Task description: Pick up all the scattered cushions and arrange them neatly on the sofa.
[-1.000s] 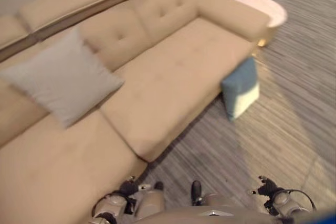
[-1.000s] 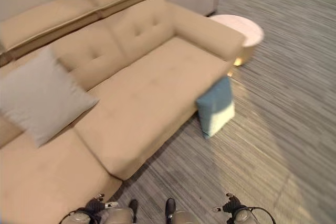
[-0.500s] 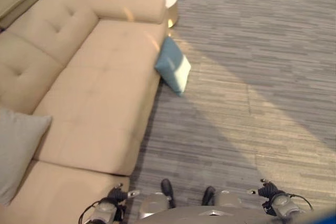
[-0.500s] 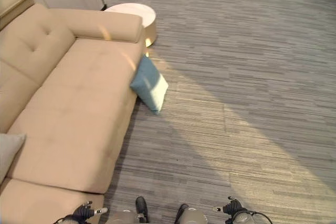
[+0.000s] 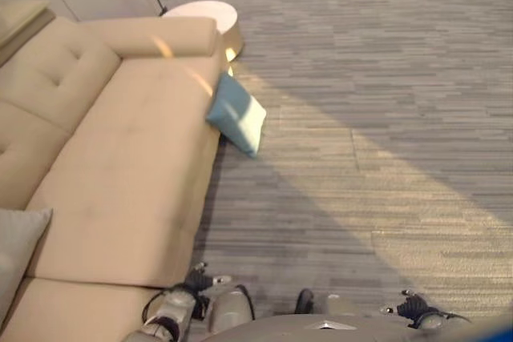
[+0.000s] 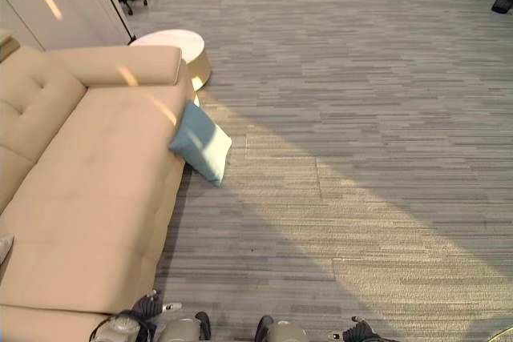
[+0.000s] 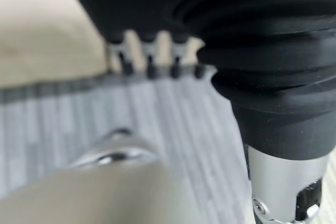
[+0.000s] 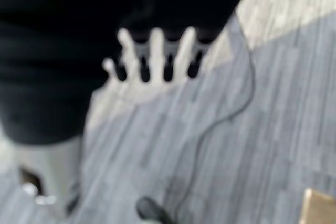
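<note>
While both sets of fingers hang straight and empty, the left hand (image 5: 195,283) low beside the sofa (image 5: 136,166) and the right hand (image 5: 414,307) over bare floor (image 5: 377,118), nothing is held. Ahead and leftward, the blue cushion (image 5: 236,121) leans on the sofa's front edge near the round side table (image 5: 204,15); I'd judge the left hand nearer.

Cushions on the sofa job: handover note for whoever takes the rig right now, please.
Left hand: low by the sofa's front edge, fingers straight, holding nothing.
Right hand: low over the carpet, fingers straight, holding nothing.
Blue cushion: on the carpet, leaning against the front of the beige sofa near its armrest, close to the round white side table.
Grey cushion: already on the sofa seat, at the view's left edge, only partly seen.
Done: grey cushion is up.
Left: pick up the blue cushion, place it on the sofa and straighten both.
</note>
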You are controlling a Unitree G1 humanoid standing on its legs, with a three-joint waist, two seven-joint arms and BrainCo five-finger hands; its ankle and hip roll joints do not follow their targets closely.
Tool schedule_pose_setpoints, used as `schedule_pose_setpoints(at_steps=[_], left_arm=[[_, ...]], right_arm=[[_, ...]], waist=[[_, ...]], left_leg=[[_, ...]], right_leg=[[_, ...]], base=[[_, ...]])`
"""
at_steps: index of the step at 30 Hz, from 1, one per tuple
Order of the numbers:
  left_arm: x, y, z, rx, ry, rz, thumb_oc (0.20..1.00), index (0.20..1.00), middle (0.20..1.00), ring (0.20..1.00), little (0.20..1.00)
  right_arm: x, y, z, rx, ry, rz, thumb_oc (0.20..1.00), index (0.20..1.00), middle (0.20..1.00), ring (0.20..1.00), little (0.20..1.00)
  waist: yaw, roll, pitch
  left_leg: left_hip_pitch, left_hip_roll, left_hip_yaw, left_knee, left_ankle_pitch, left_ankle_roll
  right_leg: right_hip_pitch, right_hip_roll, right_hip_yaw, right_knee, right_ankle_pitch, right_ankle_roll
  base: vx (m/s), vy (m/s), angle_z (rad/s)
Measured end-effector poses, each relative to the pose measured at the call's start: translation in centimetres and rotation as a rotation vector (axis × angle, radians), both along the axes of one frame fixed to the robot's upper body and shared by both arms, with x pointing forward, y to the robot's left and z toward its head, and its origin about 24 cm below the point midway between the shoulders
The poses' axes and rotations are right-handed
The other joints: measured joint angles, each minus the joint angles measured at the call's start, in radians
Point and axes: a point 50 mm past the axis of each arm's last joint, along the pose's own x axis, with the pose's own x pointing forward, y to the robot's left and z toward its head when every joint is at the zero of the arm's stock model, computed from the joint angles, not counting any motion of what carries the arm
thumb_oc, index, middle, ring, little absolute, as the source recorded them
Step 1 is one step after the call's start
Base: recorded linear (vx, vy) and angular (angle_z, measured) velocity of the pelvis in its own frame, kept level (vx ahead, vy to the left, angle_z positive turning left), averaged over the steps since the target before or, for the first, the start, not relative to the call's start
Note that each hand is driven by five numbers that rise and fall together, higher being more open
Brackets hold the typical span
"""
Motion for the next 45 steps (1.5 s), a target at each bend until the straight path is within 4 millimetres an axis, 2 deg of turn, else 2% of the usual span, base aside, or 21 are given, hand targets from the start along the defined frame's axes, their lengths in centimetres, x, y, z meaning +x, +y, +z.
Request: schedule_pose_setpoints(at_steps=[4, 5, 6, 7, 8, 10, 12, 14, 16, 19, 22, 25, 27, 28, 31, 33, 34, 36, 38, 41, 45], left_arm=[[0.6, 0.4, 0.3, 0.011, -0.015, 0.003, 1.000, 1.000, 1.000, 1.000, 1.000], [0.6, 0.5, 0.3, 0.011, -0.016, 0.007, 1.000, 1.000, 1.000, 1.000, 1.000], [0.2, 0.5, 0.2, 0.010, -0.007, 0.013, 1.000, 1.000, 1.000, 1.000, 1.000], [0.2, 0.0, 0.0, -0.004, -0.006, 0.015, 1.000, 1.000, 1.000, 1.000, 1.000], [0.1, 0.2, 0.1, 0.000, -0.009, 0.021, 1.000, 1.000, 1.000, 1.000, 1.000], [0.2, 0.3, 0.1, 0.004, -0.006, 0.020, 1.000, 1.000, 1.000, 1.000, 1.000], [0.3, 0.2, 0.1, 0.000, -0.005, 0.020, 1.000, 1.000, 1.000, 1.000, 1.000], [-0.1, 0.3, 0.0, 0.002, 0.006, 0.023, 1.000, 1.000, 1.000, 1.000, 1.000], [0.1, 1.8, 0.5, 0.043, -0.008, 0.027, 1.000, 1.000, 1.000, 1.000, 1.000], [1.3, 1.6, 0.8, 0.035, -0.043, 0.030, 1.000, 1.000, 1.000, 1.000, 1.000], [2.5, 1.1, 1.2, 0.024, -0.082, 0.021, 1.000, 1.000, 1.000, 1.000, 1.000], [2.1, 0.9, 0.9, 0.020, -0.058, 0.032, 1.000, 1.000, 1.000, 1.000, 1.000], [2.3, -0.3, 0.6, -0.008, -0.056, 0.023, 1.000, 1.000, 1.000, 1.000, 1.000], [2.6, -1.2, 0.6, -0.029, -0.060, 0.010, 1.000, 1.000, 1.000, 1.000, 1.000], [3.1, -1.9, 0.7, -0.049, -0.091, 0.002, 1.000, 1.000, 1.000, 1.000, 1.000], [3.3, -1.6, 0.8, -0.044, -0.093, 0.005, 1.000, 1.000, 1.000, 1.000, 1.000], [4.0, -1.2, 1.2, -0.041, -0.118, 0.018, 1.000, 1.000, 1.000, 1.000, 1.000], [4.6, -0.9, 1.6, -0.032, -0.139, 0.011, 1.000, 1.000, 1.000, 1.000, 1.000], [5.0, -0.9, 1.8, -0.029, -0.158, -0.008, 1.000, 1.000, 1.000, 1.000, 1.000], [5.0, -0.6, 1.9, -0.020, -0.155, -0.006, 1.000, 1.000, 1.000, 1.000, 1.000], [3.9, -0.6, 1.4, -0.026, -0.121, 0.007, 1.000, 1.000, 1.000, 1.000, 1.000]], right_arm=[[1.1, 0.1, 0.2, -0.005, -0.023, -0.004, 1.000, 1.000, 1.000, 1.000, 1.000], [1.4, 0.2, 0.2, -0.003, -0.029, -0.003, 1.000, 1.000, 1.000, 1.000, 1.000], [1.3, 0.3, 0.1, -0.001, -0.018, -0.008, 1.000, 1.000, 1.000, 1.000, 1.000], [1.0, 0.2, 0.0, -0.004, -0.003, -0.014, 1.000, 1.000, 1.000, 1.000, 1.000], [1.1, 0.3, 0.1, -0.004, -0.008, -0.007, 1.000, 1.000, 1.000, 1.000, 1.000], [1.1, 0.3, 0.1, -0.004, -0.006, -0.002, 1.000, 1.000, 1.000, 1.000, 1.000], [1.6, 0.4, 0.1, -0.008, -0.003, 0.027, 1.000, 1.000, 1.000, 1.000, 1.000], [1.9, 0.4, 0.3, -0.005, -0.017, 0.048, 1.000, 1.000, 1.000, 1.000, 1.000], [2.3, 2.0, 0.0, 0.036, -0.038, 0.076, 1.000, 1.000, 1.000, 1.000, 1.000], [3.5, 2.5, 0.3, 0.045, -0.082, 0.101, 1.000, 1.000, 1.000, 1.000, 1.000], [4.2, 2.8, 0.5, 0.054, -0.103, 0.112, 1.000, 1.000, 1.000, 1.000, 1.000], [6.2, 2.9, 1.3, 0.053, -0.168, 0.131, 1.000, 1.000, 1.000, 1.000, 1.000], [4.4, 2.6, 0.6, 0.047, -0.101, 0.110, 1.000, 1.000, 1.000, 1.000, 1.000], [3.6, 2.3, 0.5, 0.041, -0.083, 0.102, 1.000, 1.000, 1.000, 1.000, 1.000], [4.2, 1.5, 0.9, 0.027, -0.113, 0.081, 1.000, 1.000, 1.000, 1.000, 1.000], [5.6, 1.1, 1.6, 0.016, -0.169, 0.087, 1.000, 1.000, 1.000, 1.000, 1.000], [5.8, 1.1, 1.6, 0.014, -0.167, 0.086, 1.000, 1.000, 1.000, 1.000, 1.000], [5.1, 1.5, 1.2, 0.020, -0.135, 0.088, 1.000, 1.000, 1.000, 1.000, 1.000], [5.0, 1.5, 1.2, 0.020, -0.132, 0.093, 1.000, 1.000, 1.000, 1.000, 1.000], [4.6, 1.7, 1.0, 0.021, -0.122, 0.100, 1.000, 1.000, 1.000, 1.000, 1.000], [3.8, 1.4, 0.8, 0.015, -0.099, 0.084, 1.000, 1.000, 1.000, 1.000, 1.000]], waist=[[0.028, -0.027, 0.032], [0.029, -0.027, 0.033], [0.035, -0.023, 0.035], [0.039, 0.007, 0.039], [0.055, -0.010, 0.025], [0.055, -0.018, 0.021], [0.058, -0.042, 0.032], [0.055, 0.016, 0.023], [0.045, -0.044, 0.012], [0.039, -0.038, 0.013], [0.037, -0.016, 0.028], [0.001, -0.006, 0.057], [-0.044, 0.008, 0.065], [-0.061, 0.019, 0.069], [-0.048, -0.012, 0.080], [-0.033, -0.031, 0.077], [-0.035, -0.037, 0.082], [-0.039, -0.056, 0.085], [-0.043, -0.047, 0.077], [-0.061, -0.031, 0.071], [-0.046, -0.022, 0.062]], left_leg=[[-0.027, -0.016, -0.013, -0.194, 0.037, -0.007], [-0.027, -0.025, -0.008, -0.197, 0.039, -0.003], [-0.023, -0.021, -0.013, -0.209, 0.045, 0.014], [-0.021, -0.001, -0.016, -0.199, 0.044, 0.014], [-0.035, -0.001, -0.007, -0.137, 0.049, 0.013], [-0.054, -0.025, -0.005, -0.080, 0.043, 0.027], [-0.047, -0.125, 0.049, -0.085, 0.029, 0.105], [0.032, -0.113, 0.095, -0.155, 0.011, 0.211], [0.086, -0.142, 0.093, -0.156, -0.045, 0.224], [0.157, -0.140, 0.074, -0.180, -0.056, 0.202], [0.195, -0.125, 0.058, -0.196, -0.102, 0.199], [0.254, -0.113, 0.018, -0.222, -0.136, 0.166], [0.284, -0.086, -0.111, -0.215, -0.174, 0.101], [0.288, -0.064, -0.157, -0.200, -0.185, 0.070], [0.161, -0.083, -0.171, 0.167, -0.137, -0.017], [0.031, -0.052, -0.169, 0.374, -0.046, -0.074], [-0.035, -0.004, -0.110, 0.472, -0.017, -0.062], [-0.051, 0.038, 0.011, 0.391, -0.051, -0.016], [-0.039, 0.049, 0.085, 0.171, -0.055, -0.006], [-0.039, 0.085, 0.220, -0.021, -0.027, -0.012], [0.015, 0.011, 0.152, -0.023, -0.028, 0.013]], right_leg=[[0.046, 0.073, 0.028, -0.130, 0.058, 0.016], [0.064, 0.086, 0.038, -0.157, 0.058, 0.036], [0.086, 0.091, 0.022, -0.162, 0.015, 0.119], [0.077, 0.094, -0.007, -0.100, -0.028, 0.120], [0.083, 0.085, 0.048, -0.071, -0.018, -0.029], [0.101, 0.088, 0.071, -0.075, -0.023, -0.023], [0.095, 0.051, 0.082, -0.019, -0.036, 0.007], [0.039, 0.078, 0.076, 0.234, -0.088, 0.084], [-0.077, -0.044, 0.079, 0.535, -0.124, 0.131], [-0.157, -0.161, 0.087, 0.573, -0.106, 0.161], [-0.245, -0.164, 0.107, 0.481, -0.070, 0.181], [-0.324, -0.123, 0.144, 0.108, 0.098, 0.184], [-0.266, -0.092, 0.230, -0.060, 0.279, 0.198], [-0.224, -0.056, 0.238, -0.065, 0.266, 0.177], [-0.154, -0.060, 0.202, -0.015, 0.203, 0.017], [-0.135, -0.054, 0.175, -0.028, 0.178, -0.012], [-0.098, -0.049, 0.135, -0.065, 0.165, -0.032], [-0.042, -0.039, 0.081, -0.116, 0.175, -0.028], [0.003, -0.008, 0.037, -0.170, 0.158, 0.005], [0.029, 0.032, -0.042, -0.191, 0.157, -0.010], [0.057, 0.031, -0.062, -0.142, 0.108, 0.018]], base=[[0.34, 0.059, -0.25], [0.39, 0.100, -0.25], [0.25, 0.075, -0.22], [0.24, 0.082, -0.52], [0.45, 0.202, -0.45], [0.32, 0.178, -0.44], [0.26, 0.171, -0.43], [0.34, 0.189, -0.45], [0.28, 0.138, -0.14], [0.29, 0.095, 0.11], [0.37, 0.009, 0.13], [0.53, -0.096, 0.38], [0.46, -0.104, 1.53], [0.39, -0.120, 1.71], [0.23, -0.198, 1.02], [0.32, -0.195, 0.48], [0.28, -0.082, 0.72], [0.33, 0.051, 0.72], [0.34, 0.099, 0.51], [0.43, 0.196, 0.48], [0.27, 0.204, 0.13]])
